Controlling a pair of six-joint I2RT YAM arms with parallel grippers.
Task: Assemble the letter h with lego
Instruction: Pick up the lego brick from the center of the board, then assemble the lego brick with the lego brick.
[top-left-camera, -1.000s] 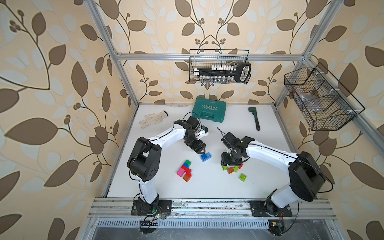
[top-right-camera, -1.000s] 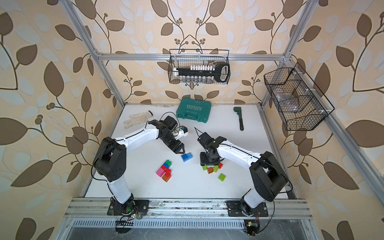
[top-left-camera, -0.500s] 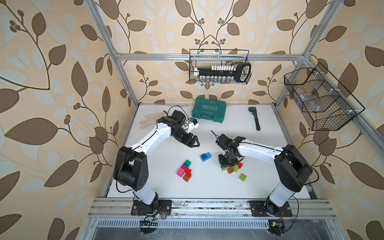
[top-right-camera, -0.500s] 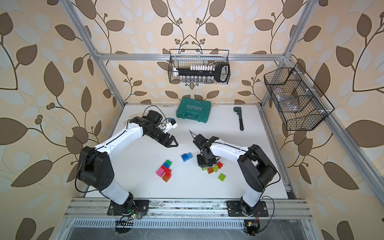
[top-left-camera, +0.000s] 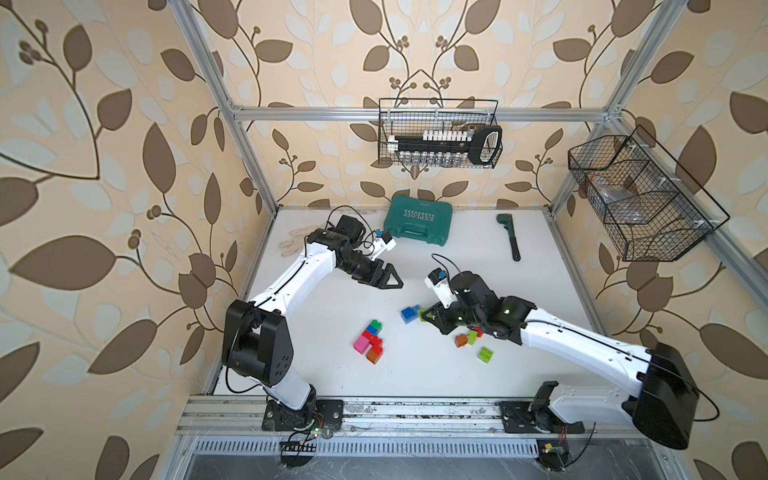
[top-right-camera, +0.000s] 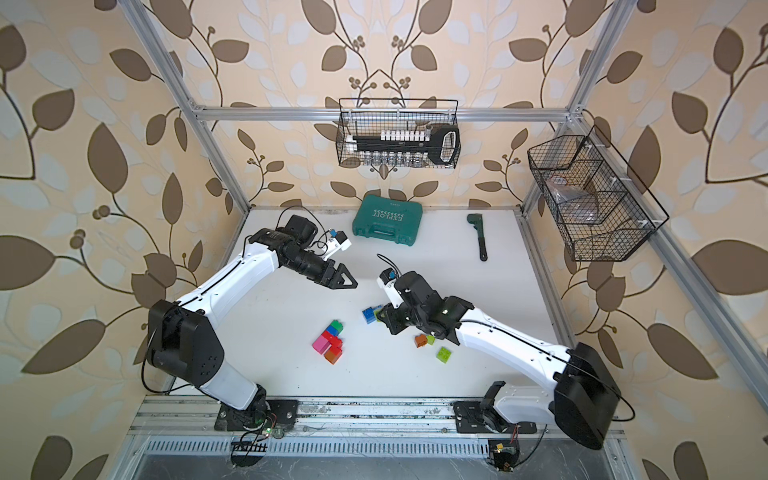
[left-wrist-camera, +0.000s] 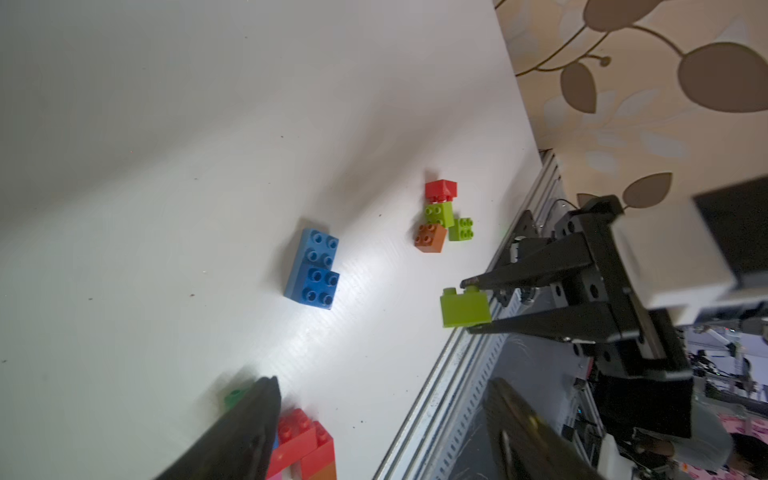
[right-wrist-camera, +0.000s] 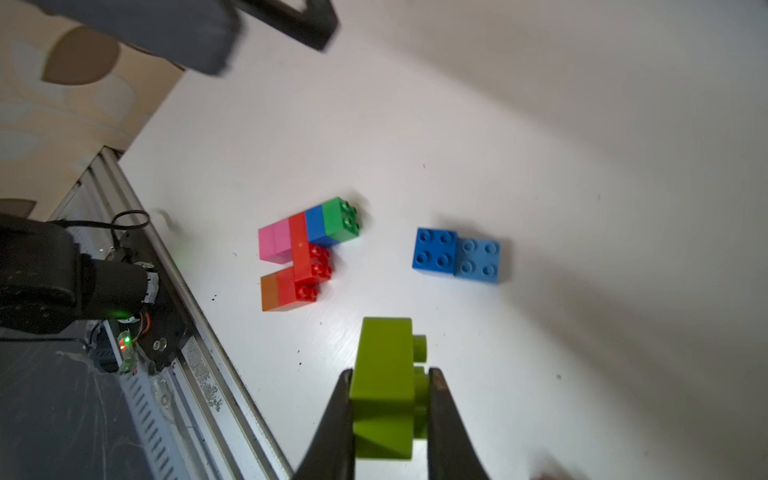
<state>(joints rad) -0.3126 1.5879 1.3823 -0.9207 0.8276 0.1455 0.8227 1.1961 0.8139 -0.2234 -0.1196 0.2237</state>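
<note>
A lime-green square plastic brick (right-wrist-camera: 384, 390) is pinched between the right jaws. Its studded face presses against one jaw and its underside against the other, so the studs point sideways across the grip. Its outer half sticks out past the tips.

In both top views it shows just beside a pair of blue square bricks (top-left-camera: 410, 313), one darker and one lighter. They lie studs up, side by side, as a short bar on the white tabletop (top-left-camera: 457, 386).

Farther toward the robot's left lies a joined block of pink, red, blue, green and orange bricks (top-left-camera: 370, 341), tipped on its side with the studs facing sideways. Its long row runs from pink to green, with a red-and-orange branch alongside.

Toward the robot's right sits a loose cluster of red, lime and orange bricks (left-wrist-camera: 438, 214).

The left jaws hang wide apart, holding nothing, well apart from every brick.
</note>
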